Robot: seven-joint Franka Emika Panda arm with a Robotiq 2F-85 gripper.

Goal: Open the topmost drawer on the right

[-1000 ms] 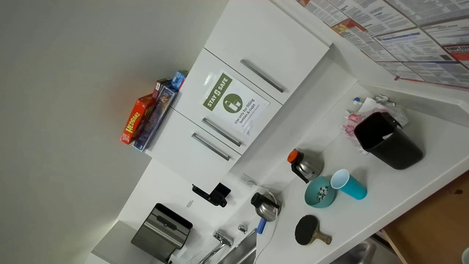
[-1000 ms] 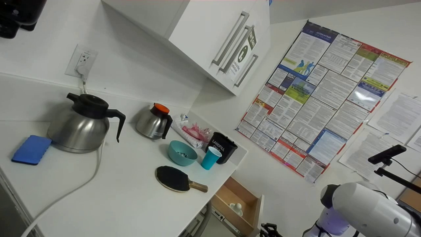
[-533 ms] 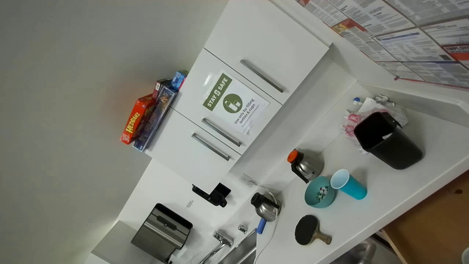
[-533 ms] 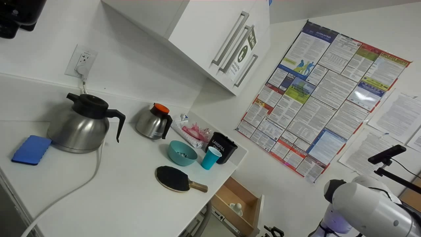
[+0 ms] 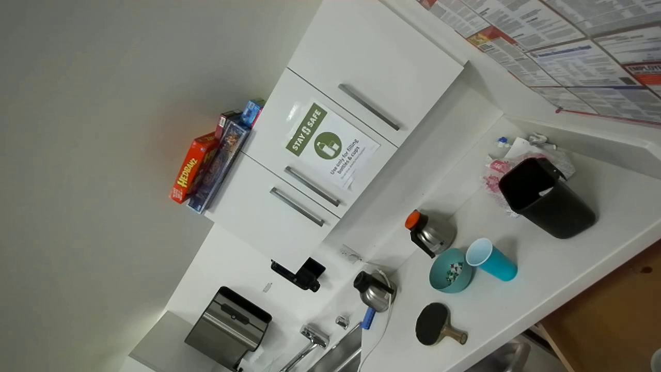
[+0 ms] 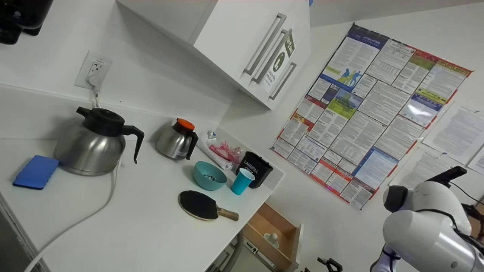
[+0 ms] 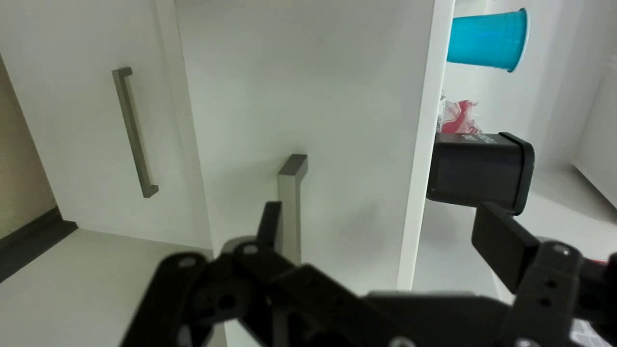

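Facing the open drawer (image 7: pixel 337 106), the bent arm (image 6: pixel 423 230) holds its hand (image 7: pixel 381 221) spread wide

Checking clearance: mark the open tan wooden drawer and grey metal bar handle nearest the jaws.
Open tan wooden drawer (image 6: pixel 278 221), in an exterior view: inner wall.
Grey metal bar handle (image 7: pixel 290 209), wrist view: front face.

in the wrist view the fingers (image 7: pixel 270 222) hide the drawer handle (image 7: pixel 289 205) partly.
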